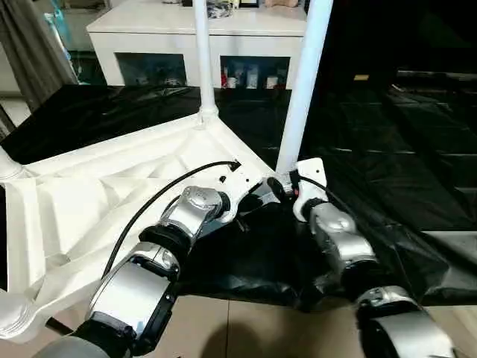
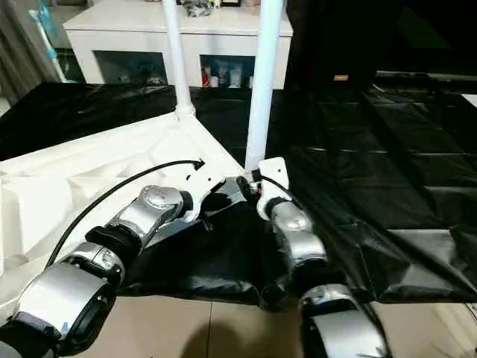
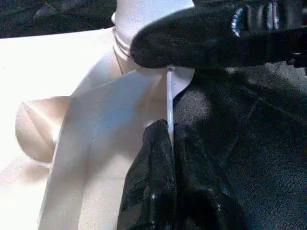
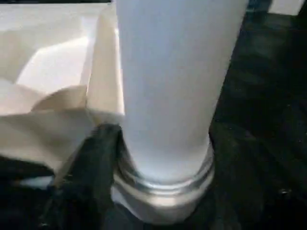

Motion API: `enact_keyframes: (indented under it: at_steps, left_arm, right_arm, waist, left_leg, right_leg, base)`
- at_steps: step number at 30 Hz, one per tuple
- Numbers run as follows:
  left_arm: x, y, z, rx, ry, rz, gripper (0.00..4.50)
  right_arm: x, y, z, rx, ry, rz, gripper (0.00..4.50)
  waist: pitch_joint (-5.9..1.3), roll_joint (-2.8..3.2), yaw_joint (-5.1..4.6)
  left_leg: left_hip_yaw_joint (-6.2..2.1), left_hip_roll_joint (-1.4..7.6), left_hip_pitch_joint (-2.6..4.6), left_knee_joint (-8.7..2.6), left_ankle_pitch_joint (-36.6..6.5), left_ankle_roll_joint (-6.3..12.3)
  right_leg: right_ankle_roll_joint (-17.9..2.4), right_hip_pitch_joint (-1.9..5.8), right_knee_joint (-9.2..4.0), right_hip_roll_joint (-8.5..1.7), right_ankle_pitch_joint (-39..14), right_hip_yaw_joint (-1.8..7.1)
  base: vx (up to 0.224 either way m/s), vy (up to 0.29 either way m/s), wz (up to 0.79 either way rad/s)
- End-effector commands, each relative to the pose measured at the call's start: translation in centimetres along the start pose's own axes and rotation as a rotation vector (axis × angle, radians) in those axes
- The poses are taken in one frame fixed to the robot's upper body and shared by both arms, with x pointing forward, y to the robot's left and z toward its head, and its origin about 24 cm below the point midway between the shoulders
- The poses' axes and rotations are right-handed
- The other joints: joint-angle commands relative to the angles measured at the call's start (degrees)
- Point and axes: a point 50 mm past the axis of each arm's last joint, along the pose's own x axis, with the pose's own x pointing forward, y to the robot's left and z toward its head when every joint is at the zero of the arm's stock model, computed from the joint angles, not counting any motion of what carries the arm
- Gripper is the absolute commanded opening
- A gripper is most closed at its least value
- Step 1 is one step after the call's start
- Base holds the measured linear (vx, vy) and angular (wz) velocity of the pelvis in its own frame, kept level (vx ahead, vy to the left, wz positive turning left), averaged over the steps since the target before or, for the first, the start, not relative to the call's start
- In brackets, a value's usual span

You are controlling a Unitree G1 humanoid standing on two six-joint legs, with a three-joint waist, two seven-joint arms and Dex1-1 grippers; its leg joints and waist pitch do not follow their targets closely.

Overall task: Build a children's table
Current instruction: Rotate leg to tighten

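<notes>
The children's table top (image 1: 89, 194) lies upside down on a black plastic sheet (image 1: 387, 149) spread over a raised table, its ribbed underside facing up and its long axis running from the near left of the sheet toward the sheet's middle. Two white legs stand upright from its corner sockets, long axes vertical and upper ends out of view: the far leg (image 1: 201, 52) at the far corner, and the near leg (image 1: 304, 82) at the corner closest to the sheet's middle. A third socket (image 1: 7, 168) shows at the left edge of the view. The left tool (image 3: 171, 139) is closed on the thin upright rim of the table top (image 3: 169, 100), its two black fingers (image 3: 153, 172) pinching the rim just beside the near leg's socket. The right tool (image 1: 287, 186) sits at the base of the near leg (image 4: 172, 81), where it meets the socket collar (image 4: 168, 184); that tool is partly open. A white cabinet (image 1: 194, 37) stands beyond the sheet's far edge.
</notes>
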Motion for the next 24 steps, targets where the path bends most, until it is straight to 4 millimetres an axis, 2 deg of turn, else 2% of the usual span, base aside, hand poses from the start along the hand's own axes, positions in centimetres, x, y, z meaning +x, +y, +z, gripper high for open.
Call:
enact_keyframes:
  at_steps: [1, 2, 3, 5, 7, 8, 9, 11, 13, 14, 15, 16, 18, 22, 24]
  left_arm:
    - [-1.0, 0.2, -1.6, 0.025, 0.019, -0.069, 0.0]
    - [-1.0, 0.2, -1.6, 0.025, 0.019, -0.069, 0.0]
    - [-1.3, -0.2, -1.7, 0.052, 0.0, -0.135, 0.0]
    - [-1.7, -0.6, -2.0, 0.085, -0.017, -0.212, 0.0]
    - [-1.9, -0.9, -2.1, 0.1, -0.029, -0.266, 0.0]
    - [-2.2, -1.2, -2.2, 0.11, -0.033, -0.305, 0.0]
    - [-2.5, -1.4, -2.4, 0.131, -0.035, -0.346, 0.0]
    - [-2.9, -1.6, -2.5, 0.147, -0.038, -0.399, 0.0]
    - [-3.4, -1.9, -2.6, 0.156, -0.048, -0.448, 0.0]
    - [-3.7, -2.0, -2.6, 0.159, -0.054, -0.474, 0.0]
    - [-3.9, -2.1, -2.6, 0.168, -0.055, -0.492, 0.0]
    - [-4.1, -2.2, -2.6, 0.173, -0.053, -0.506, 0.0]
    - [-4.3, -2.2, -2.7, 0.172, -0.051, -0.509, 0.0]
    - [-4.3, -2.2, -2.7, 0.174, -0.05, -0.511, 0.0]
    - [-4.4, -2.2, -2.5, 0.175, -0.05, -0.512, 0.0]
  right_arm:
    - [-1.4, -1.4, -0.3, -0.041, -0.008, 0.125, 3.24]
    - [-1.4, -1.4, -0.3, -0.041, -0.008, 0.125, 3.24]
    - [-2.2, -1.7, -0.1, -0.049, -0.028, 0.231, 3.24]
    - [-3.2, -1.7, 0.1, -0.077, -0.047, 0.355, 3.24]
    - [-3.8, -1.7, 0.0, -0.087, -0.044, 0.425, 3.24]
    - [-4.3, -1.8, 0.0, -0.093, -0.04, 0.476, 3.24]
    - [-4.7, -1.9, -0.2, -0.101, -0.029, 0.52, 3.24]
    - [-5.2, -2.0, -0.3, -0.113, -0.021, 0.566, 3.24]
    - [-5.6, -1.9, -0.2, -0.116, -0.022, 0.617, 3.24]
    - [-5.9, -1.9, -0.1, -0.115, -0.025, 0.648, 3.24]
    - [-6.1, -1.8, -0.1, -0.108, -0.024, 0.671, 3.24]
    - [-6.3, -1.7, 0.0, -0.105, -0.022, 0.698, 3.24]
    - [-6.5, -1.3, -0.3, -0.118, 0.0, 0.738, 3.24]
    - [-6.5, -1.1, -0.6, -0.129, 0.02, 0.757, 3.24]
    - [-6.5, -0.9, -0.8, -0.14, 0.037, 0.772, 3.07]
  waist:
    - [-2.81, -0.35, 0.26]
    - [-2.83, -0.47, 0.73]
    - [-2.99, -0.52, 0.91]
    - [-2.95, -0.74, 1.54]
    - [-3.13, -0.57, 2.03]
    - [-3.23, -0.7, 2.1]
    - [-3.16, -0.75, 2.3]
    - [-3.23, -0.7, 2.55]
    - [-3.59, -0.62, 2.99]
    - [-3.82, -0.55, 3.27]
    - [-3.8, -0.53, 3.42]
    - [-3.82, -0.47, 3.55]
    - [-4.09, -0.28, 3.85]
    - [-3.95, -0.36, 4.02]
    - [-3.73, -0.53, 3.96]
  left_leg:
    - [-0.64, 0.76, 1.11, -4.43, -26.0, 2.05]
    - [-0.53, 0.92, 0.96, -4.35, -24.7, 2.81]
    - [-0.36, 0.91, 0.94, -4.26, -23.2, 3.56]
    - [-0.27, 1.17, 0.4, -4.26, -20.4, 4.81]
    - [0.0, 1.39, 0.54, -4.03, -18.7, 5.16]
    - [-0.03, 1.39, 0.3, -3.98, -17.8, 5.12]
    - [0.02, 1.47, 0.16, -3.91, -17.2, 5.26]
    - [0.22, 1.56, 0.51, -3.64, -17.3, 5.05]
    - [0.24, 1.58, 0.46, -3.41, -14.4, 5.18]
    - [0.15, 1.77, 0.22, -3.25, -12.1, 5.61]
    - [0.27, 1.65, 0.16, -2.97, -10.5, 6.48]
    - [0.38, 1.63, 0.33, -2.8, -10.2, 6.86]
    - [0.34, 1.53, 0.17, -2.46, -8.2, 7.46]
    - [0.42, 1.47, 0.38, -2.56, -9.8, 6.95]
    - [0.39, 1.44, 0.38, -2.76, -11.7, 6.07]
  right_leg:
    - [-9.4, 1.71, -4.45, -2.37, -25.0, 0.87]
    - [-9.5, 1.93, -4.37, -2.55, -24.0, 1.07]
    - [-10.1, 2.03, -4.12, -2.52, -22.4, 1.2]
    - [-10.8, 2.6, -3.74, -2.57, -20.5, 1.2]
    - [-11.4, 2.36, -3.5, -2.55, -19.8, 1.27]
    - [-12.1, 2.57, -3.1, -2.54, -18.7, 1.21]
    - [-12.1, 2.41, -2.95, -2.56, -18.5, 1.32]
    - [-12.5, 2.11, -2.81, -2.56, -18.9, 1.51]
    - [-13.4, 2.34, -2.19, -2.58, -15.4, 1.55]
    - [-14.4, 2.56, -1.45, -2.54, -10.9, 1.57]
    - [-15.3, 2.45, -1.01, -2.23, -6.8, 1.59]
    - [-15.8, 2.27, -0.83, -2.16, -5.3, 1.65]
    - [-16.9, 2.54, 0.01, -2.08, -0.4, 1.52]
    - [-16.4, 2.54, -0.23, -2.08, -2.3, 1.53]
    - [-15.3, 2.57, -0.65, -2.24, -6.6, 1.56]
  base:
    - [0.0, 0.0, 0.0]
    - [0.0, 0.0, 0.0]
    - [0.0, 0.0, 0.0]
    - [0.0, 0.0, 0.0]
    - [0.0, 0.0, 0.0]
    - [0.0, 0.0, 0.0]
    - [0.0, 0.0, 0.0]
    - [0.032, -0.01, 0.02]
    - [0.068, -0.017, 0.03]
    - [0.065, -0.007, 0.0]
    - [0.065, -0.007, 0.0]
    - [0.068, -0.001, 0.02]
    - [0.058, 0.005, -0.01]
    - [0.0, 0.0, 0.0]
    - [0.0, 0.0, 0.0]
